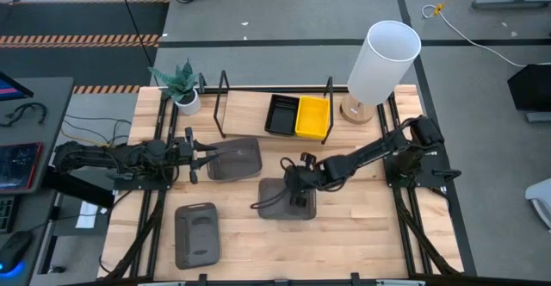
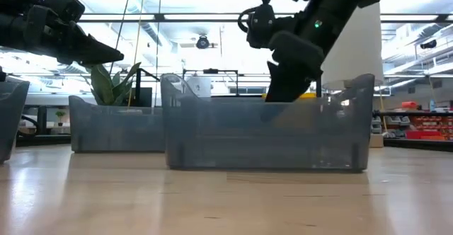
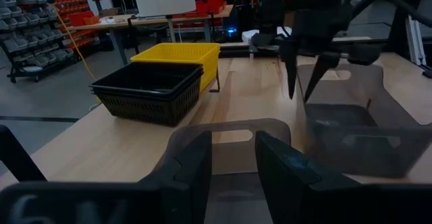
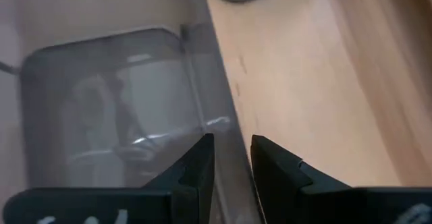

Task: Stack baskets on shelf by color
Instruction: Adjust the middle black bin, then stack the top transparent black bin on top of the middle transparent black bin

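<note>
The light-wood tabletop (image 1: pixel 362 234) carries the low light-wood shelf with its thin black wire frame (image 1: pixel 250 107) along the far edge, left of centre. On its right half sit the small black slotted plastic baskets (image 1: pixel 281 115) and, touching them on the right, the small yellow plastic baskets (image 1: pixel 312 117). Each looks like a nested pile, but how many are in either I cannot count from here.

Three larger dark grey rounded-corner plastic baskets lie loose on the tabletop: one left of centre (image 1: pixel 234 158), one in the middle (image 1: pixel 288 198), one near left (image 1: pixel 196 233).

The step in hand seems to be gathering the greys. The right pincer (image 4: pixel 233 163) stands over the long wall of the middle basket, fingers a little apart astride it and not yet clamped. The left pincer (image 3: pixel 233 163) is likewise slightly open above the end wall of the left-of-centre basket.

Next, each pincer must close on its wall, lift, and carry its basket to the shelf's bare left half.
</note>
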Tool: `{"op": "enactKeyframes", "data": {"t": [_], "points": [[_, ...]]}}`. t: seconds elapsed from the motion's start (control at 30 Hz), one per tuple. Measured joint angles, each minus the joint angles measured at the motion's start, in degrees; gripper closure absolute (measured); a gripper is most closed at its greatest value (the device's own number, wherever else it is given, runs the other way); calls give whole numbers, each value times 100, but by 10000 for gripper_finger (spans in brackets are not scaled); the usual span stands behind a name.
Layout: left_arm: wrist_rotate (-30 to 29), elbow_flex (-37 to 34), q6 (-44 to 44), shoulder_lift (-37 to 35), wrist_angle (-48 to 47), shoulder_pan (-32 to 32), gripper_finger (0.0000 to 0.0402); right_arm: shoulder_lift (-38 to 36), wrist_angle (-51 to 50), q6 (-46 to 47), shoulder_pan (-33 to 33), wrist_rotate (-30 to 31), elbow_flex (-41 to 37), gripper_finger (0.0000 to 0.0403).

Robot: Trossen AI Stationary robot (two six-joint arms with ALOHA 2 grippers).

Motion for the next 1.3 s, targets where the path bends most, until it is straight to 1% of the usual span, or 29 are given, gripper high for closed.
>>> {"op": "enactKeyframes", "data": {"t": [0.1,0.27,0.37,0.43,0.53,0.6,0.67,0.77,0.87,0.93,1.03,1.1,1.3], "points": [[0,0,0,0,0,-2,280,-122,-124,-122,-53,-197,134,300],[0,0,0,0,2,0,280,-501,-586,-374,-52,-208,446,300],[0,0,0,0,2,0,280,-943,-853,-439,-15,-119,499,300],[0,0,1,2,2,-1,280,-1288,-1094,-441,58,156,499,300],[2,0,-66,2,17,0,280,-1783,-1499,-423,243,825,491,300],[0,0,-151,0,50,-2,280,-2103,-1589,-399,386,1293,409,300],[0,0,-149,2,31,-2,280,-2398,-1599,-323,542,1604,243,300],[0,0,-151,2,35,-2,280,-2832,-1593,-100,800,1831,-145,300],[0,0,-192,2,85,0,280,-3273,-1404,74,1034,1986,-730,300],[-2,0,-519,2,271,-2,280,-3595,-1077,107,1152,1998,-1175,300],[3,2,-1339,2,484,0,280,-4098,-410,118,1327,1980,-1863,300],[2,3,-1782,0,673,-2,280,-4409,121,73,1426,1866,-2340,300],[-40,4,-2355,0,828,0,280,-5392,1398,-208,1536,1536,-3688,300]]}}
